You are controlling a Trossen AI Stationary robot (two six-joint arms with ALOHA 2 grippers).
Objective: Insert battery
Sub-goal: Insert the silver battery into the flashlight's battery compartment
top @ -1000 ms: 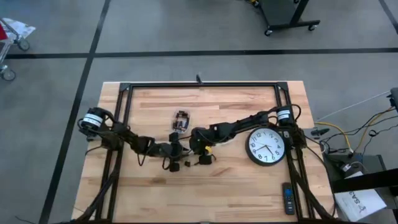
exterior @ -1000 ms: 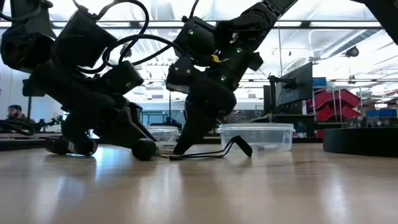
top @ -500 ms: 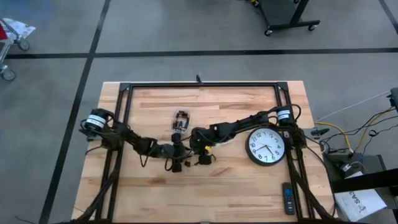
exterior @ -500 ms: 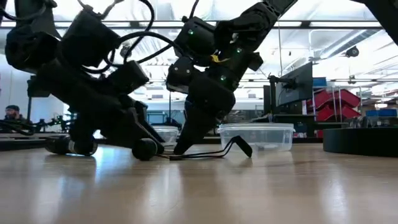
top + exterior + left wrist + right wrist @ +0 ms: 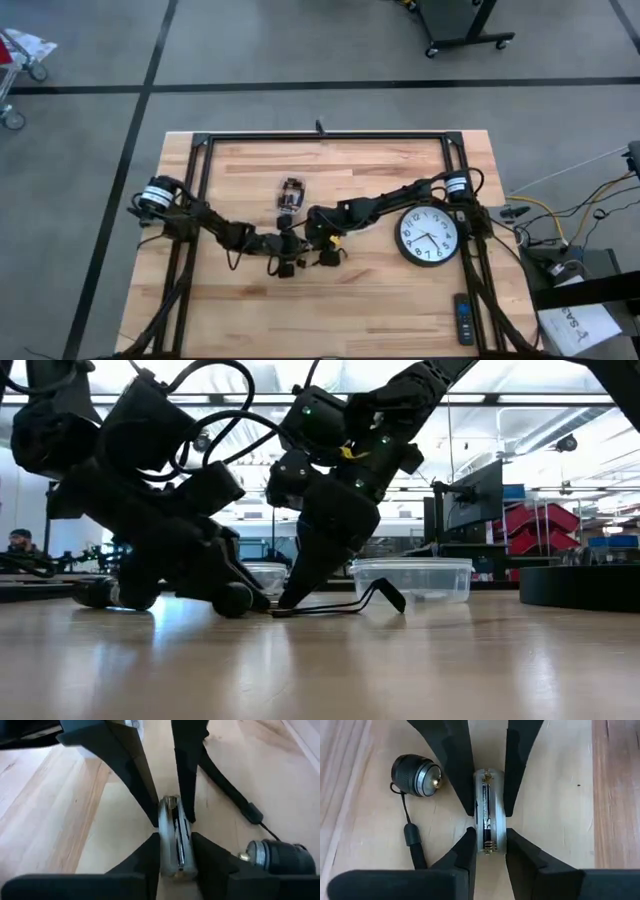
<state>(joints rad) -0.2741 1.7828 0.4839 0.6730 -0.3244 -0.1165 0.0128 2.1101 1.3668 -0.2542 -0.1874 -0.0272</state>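
Both end effectors meet near the middle of the surface (image 5: 400, 290), the left end effector (image 5: 172, 865) and right end effector (image 5: 490, 851) each pinching opposite ends of the silver battery holder (image 5: 489, 810). A wall clock (image 5: 428, 234) lies near the right edge, and a black end cap (image 5: 416, 775) rests just beside the holder.

on my table (image 5: 400, 290) i count one battery holder (image 5: 488, 810), gripped from opposite ends by my two grippers, left gripper (image 5: 173, 852) and right gripper (image 5: 489, 851). one round black cap (image 5: 416, 775) with one cord lies just beside it. further items: one wall clock (image 5: 428, 235), one remote control (image 5: 462, 319), one small dark mechanism (image 5: 290, 193), two clear plastic tubs (image 5: 412, 578).
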